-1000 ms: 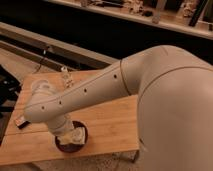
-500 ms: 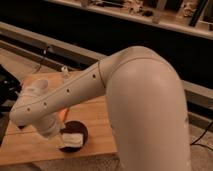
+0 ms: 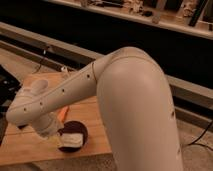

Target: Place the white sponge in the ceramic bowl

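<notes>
White sponge (image 3: pixel 71 138): lying inside ceramic bowl (image 3: pixel 80 129), near desk (image 3: pixel 30 145) front edge.
Gripper (image 3: pixel 56 136): beside bowl's left rim; fingers' state cannot tell.

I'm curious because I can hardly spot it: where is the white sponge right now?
The white sponge lies inside the ceramic bowl near the front edge of the wooden table, low and left in the camera view, with the gripper right beside it.

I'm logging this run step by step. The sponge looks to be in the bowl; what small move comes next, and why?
Probably lift the gripper straight up and away. The white sponge already lies inside the ceramic bowl, and the gripper sits close at the bowl's left rim, so retreating avoids nudging it.
</notes>
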